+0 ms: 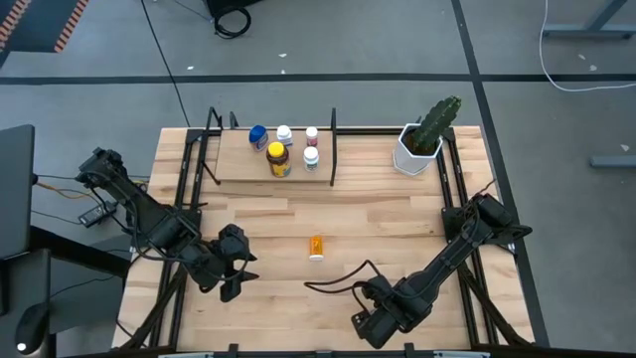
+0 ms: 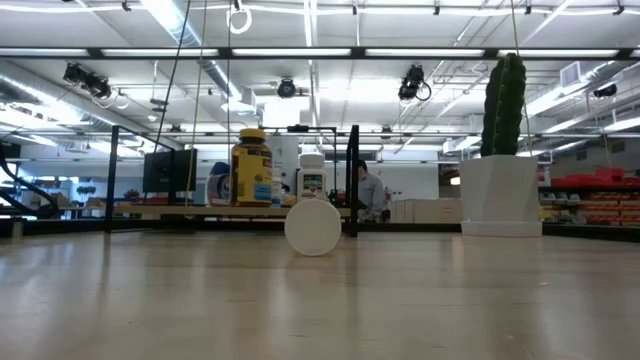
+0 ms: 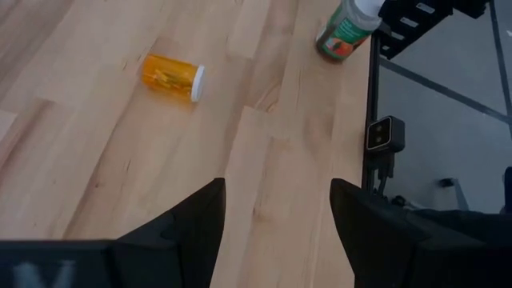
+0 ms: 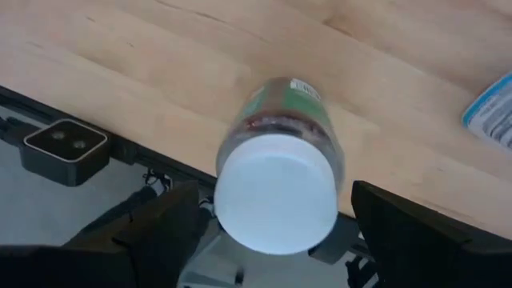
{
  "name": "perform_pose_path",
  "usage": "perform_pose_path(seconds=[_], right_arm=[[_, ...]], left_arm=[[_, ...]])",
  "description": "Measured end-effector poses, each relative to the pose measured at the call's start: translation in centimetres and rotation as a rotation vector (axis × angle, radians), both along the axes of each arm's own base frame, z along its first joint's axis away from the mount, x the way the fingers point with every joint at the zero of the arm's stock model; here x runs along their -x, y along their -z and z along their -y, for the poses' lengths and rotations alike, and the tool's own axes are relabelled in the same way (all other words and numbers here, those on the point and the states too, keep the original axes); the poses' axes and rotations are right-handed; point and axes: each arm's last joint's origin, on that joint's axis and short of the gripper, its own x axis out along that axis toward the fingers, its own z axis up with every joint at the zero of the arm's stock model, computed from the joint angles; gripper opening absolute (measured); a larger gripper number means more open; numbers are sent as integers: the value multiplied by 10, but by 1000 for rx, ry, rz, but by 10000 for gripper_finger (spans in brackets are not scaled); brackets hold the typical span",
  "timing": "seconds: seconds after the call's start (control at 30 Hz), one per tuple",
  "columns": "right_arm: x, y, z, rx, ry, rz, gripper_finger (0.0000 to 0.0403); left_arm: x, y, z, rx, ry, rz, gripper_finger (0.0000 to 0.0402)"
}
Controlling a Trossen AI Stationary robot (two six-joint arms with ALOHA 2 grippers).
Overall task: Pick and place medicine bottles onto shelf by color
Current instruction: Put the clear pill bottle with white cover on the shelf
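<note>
A small bottle with a white cap and a green label (image 4: 280, 160) stands near the table's near edge; it also shows in the left wrist view (image 3: 342, 32). My right gripper (image 4: 276, 216) hangs over it, pointing down and open, one finger on either side of the cap with a gap on both sides. An orange bottle (image 1: 316, 246) lies on its side mid-table, its white cap (image 2: 313, 228) toward the near edge. My left gripper (image 3: 276, 216) hovers open at the near left (image 1: 234, 270), nothing between its fingers. Several bottles stand on the shelf (image 1: 234, 164), among them a blue one (image 1: 258, 136) and an amber yellow-lidded one (image 1: 279, 159).
A white pot with a green cactus (image 1: 422, 141) stands at the far right corner. A small camera block (image 4: 64, 148) hangs on the table's near edge beside the bottle. A blue-and-white printed thing (image 4: 492, 112) lies on the table close to my right gripper.
</note>
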Motion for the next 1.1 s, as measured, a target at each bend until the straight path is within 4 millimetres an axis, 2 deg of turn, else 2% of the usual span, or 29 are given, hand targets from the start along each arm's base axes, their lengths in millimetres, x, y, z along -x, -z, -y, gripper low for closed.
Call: perform_pose_path(seconds=[0.2,0.57,1.1], right_arm=[[1,0,0,-19,-6,-27,325],[2,0,1,11,2,-20,277],[0,0,0,20,20,18,273]], left_arm=[[0,0,0,1,-1,-1,231],[0,0,0,0,0,0,231],[0,0,0,0,1,0,231]])
